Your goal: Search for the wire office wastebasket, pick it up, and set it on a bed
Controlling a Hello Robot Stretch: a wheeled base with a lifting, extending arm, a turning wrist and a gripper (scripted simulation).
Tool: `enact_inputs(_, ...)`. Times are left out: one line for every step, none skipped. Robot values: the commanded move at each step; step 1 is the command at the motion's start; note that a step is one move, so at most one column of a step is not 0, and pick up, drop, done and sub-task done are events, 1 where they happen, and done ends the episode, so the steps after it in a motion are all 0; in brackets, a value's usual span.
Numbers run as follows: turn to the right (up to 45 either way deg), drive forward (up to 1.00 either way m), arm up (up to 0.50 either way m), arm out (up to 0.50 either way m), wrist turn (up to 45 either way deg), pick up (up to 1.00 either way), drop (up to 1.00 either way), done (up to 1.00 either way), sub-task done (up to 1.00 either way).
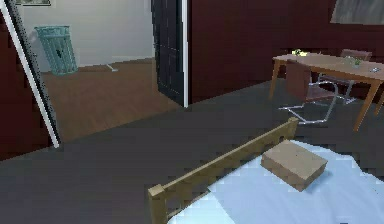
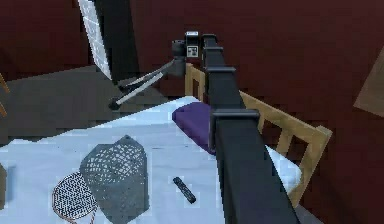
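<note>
Wire wastebasket (image 2: 115, 178) on the bed (image 2: 50, 150), near and left of the arm bar (image 2: 235, 130). Probably very light, thin open mesh, somewhat springy and easy to dent. Better to take hold at the stiffer rim wire, not at the side mesh. Tool (image 2: 125, 95) farther out, bare floor (image 2: 60, 95) behind it, holding nothing; cannot tell its opening.

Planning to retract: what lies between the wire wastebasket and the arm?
A small dark oblong thing on the bed sheet, between wastebasket and arm, in the arm side view.
</note>
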Motion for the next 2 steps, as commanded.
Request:
enact_inputs(0.0, 0.0, 0.0, -0.1, 0.0, 0.0, 0.0, 0.0, 0.0)
enact_inputs(0.0, 0.0, 0.0, 0.0, 0.0, 0.0, 0.0, 1.0, 0.0)
